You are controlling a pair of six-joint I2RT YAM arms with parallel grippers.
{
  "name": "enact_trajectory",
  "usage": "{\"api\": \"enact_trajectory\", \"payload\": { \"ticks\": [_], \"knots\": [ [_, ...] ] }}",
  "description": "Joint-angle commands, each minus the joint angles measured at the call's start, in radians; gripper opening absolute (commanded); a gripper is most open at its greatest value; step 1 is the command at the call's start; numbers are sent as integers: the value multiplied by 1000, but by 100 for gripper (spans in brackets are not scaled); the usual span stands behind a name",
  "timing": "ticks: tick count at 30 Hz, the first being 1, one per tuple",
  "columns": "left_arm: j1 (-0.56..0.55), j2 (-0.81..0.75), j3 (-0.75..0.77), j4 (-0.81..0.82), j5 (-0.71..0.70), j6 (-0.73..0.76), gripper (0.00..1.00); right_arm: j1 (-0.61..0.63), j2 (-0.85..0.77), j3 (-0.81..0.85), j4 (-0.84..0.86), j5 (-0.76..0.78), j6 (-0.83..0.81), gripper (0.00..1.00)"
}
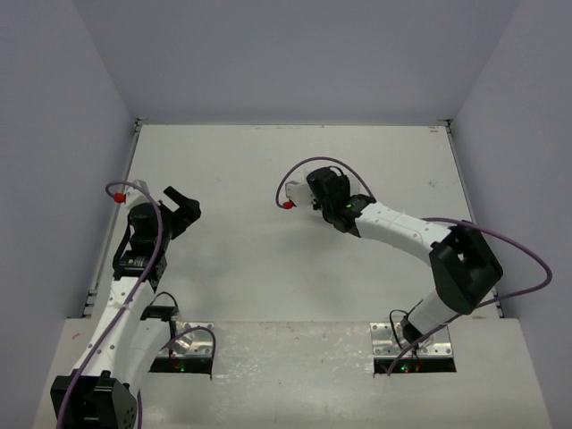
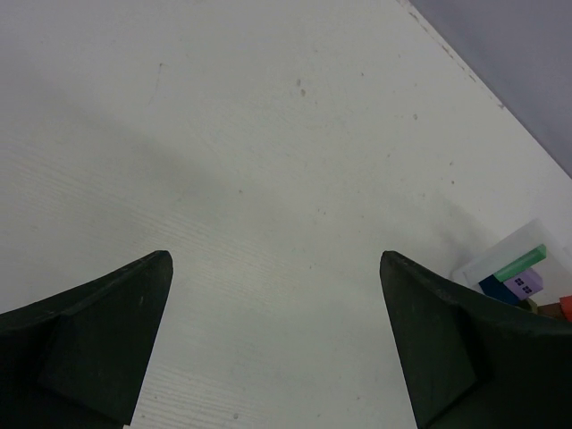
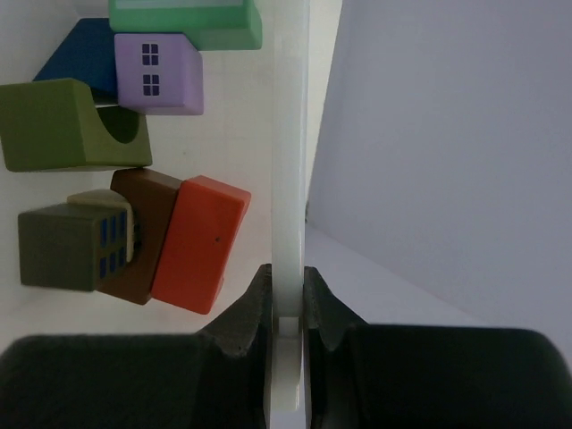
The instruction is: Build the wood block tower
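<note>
My right gripper is shut on the side wall of a white plastic tray. Several wood blocks lie loose in the tray: a green bar, a blue block, a purple windowed block, an olive arch, a brown block, a red-orange block and an olive cube. No stacked tower shows in any view. In the top view the right gripper covers the tray. My left gripper is open and empty over bare table.
The tray with its blocks shows at the right edge of the left wrist view, away from my left fingers. Grey walls enclose the white table on three sides. Purple cables loop off both arms.
</note>
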Motion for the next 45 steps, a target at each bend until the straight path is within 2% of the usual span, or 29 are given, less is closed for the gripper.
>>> {"api": "enact_trajectory", "payload": {
  "ticks": [1, 10, 18, 25, 28, 33, 40, 45],
  "knots": [
    [9, 1, 36, 25, -6, 10, 100, 19, 44, -15, 221, 316, -244, 0],
    [9, 12, 18, 48, 11, 7, 100, 108, 167, -22, 287, 492, -320, 0],
    [9, 61, 11, 81, 70, 4, 100, 168, 247, -13, 302, 560, -347, 0],
    [8, 139, -29, 163, 141, -21, 100, 217, 306, 12, 238, 588, -316, 0],
    [9, 231, -51, 274, 173, -46, 100, 233, 338, 42, 193, 597, -283, 0],
    [8, 348, -30, 298, 189, -42, 100, 269, 378, 59, 169, 599, -269, 0],
    [5, 362, -53, 331, 204, -46, 100, 297, 403, 79, 149, 573, -239, 1],
    [6, 348, -65, 328, 206, -42, 100, 296, 378, 114, -23, 528, -113, 1]
  ]
}}
